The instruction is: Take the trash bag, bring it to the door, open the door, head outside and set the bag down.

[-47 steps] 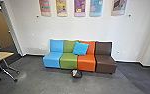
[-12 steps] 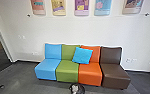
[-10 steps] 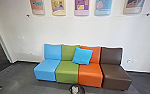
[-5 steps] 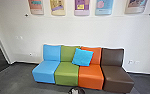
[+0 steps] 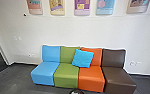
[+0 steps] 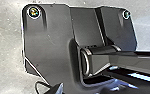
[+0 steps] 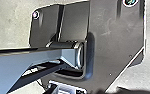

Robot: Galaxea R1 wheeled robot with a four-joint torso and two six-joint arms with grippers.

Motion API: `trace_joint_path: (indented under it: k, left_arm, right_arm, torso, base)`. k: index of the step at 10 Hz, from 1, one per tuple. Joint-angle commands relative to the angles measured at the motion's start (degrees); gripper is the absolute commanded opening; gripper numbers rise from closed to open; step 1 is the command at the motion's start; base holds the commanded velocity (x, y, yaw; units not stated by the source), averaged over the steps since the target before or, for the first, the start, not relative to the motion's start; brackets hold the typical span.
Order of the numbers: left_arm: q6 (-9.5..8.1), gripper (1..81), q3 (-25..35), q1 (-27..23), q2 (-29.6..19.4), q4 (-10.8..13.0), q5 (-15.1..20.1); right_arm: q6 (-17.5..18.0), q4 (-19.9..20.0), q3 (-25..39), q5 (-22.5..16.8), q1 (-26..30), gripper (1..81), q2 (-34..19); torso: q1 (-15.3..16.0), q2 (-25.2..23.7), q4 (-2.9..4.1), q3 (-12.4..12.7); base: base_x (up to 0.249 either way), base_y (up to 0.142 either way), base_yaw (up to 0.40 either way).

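We have drawn closer to the sofa (image 5: 66,77), and less of the trash bag (image 5: 76,92) shows.
From our head view, the bag is on the grey floor (image 5: 18,80) before the green and orange seats, cut by the bottom edge where more of it showed earlier; its visible top is dark and rounded, with a paler patch. We cannot tell whether either gripper is open or closed.

Left and right wrist views: the robot's wide dark plate (image 6: 51,35) with round corner fittings (image 6: 34,12), a jointed bar (image 6: 133,60) overlapping it
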Motion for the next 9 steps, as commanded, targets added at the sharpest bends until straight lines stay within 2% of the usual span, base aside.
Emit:
trace_joint_path:
  k: [1, 5, 9]
  left_arm:
    - [-0.05, 81.1, 0.24, -2.26, -0.27, -0.44, 3.18]
    - [-0.05, 81.1, 0.24, -2.27, -0.18, -0.44, 3.18]
    - [-0.05, 81.1, 0.24, -2.26, -0.27, -0.53, 3.18]
  right_arm:
    - [-0.11, 0.05, 0.48, -3.37, 2.32, 81.1, -0.61]
    - [-0.11, 0.05, 0.48, -3.37, 2.41, 81.1, -0.70]
    - [-0.11, 0.05, 0.48, -3.37, 2.32, 81.1, -0.88]
  torso:
    - [0.05, 0.00, 0.02, 0.00]
    - [0.05, 0.00, 0.02, 0.00]
    - [0.05, 0.00, 0.02, 0.00]
  base:
    - [0.122, -0.063, 0.000]
    - [0.122, -0.064, 0.000]
    - [0.120, 0.000, 0.000]
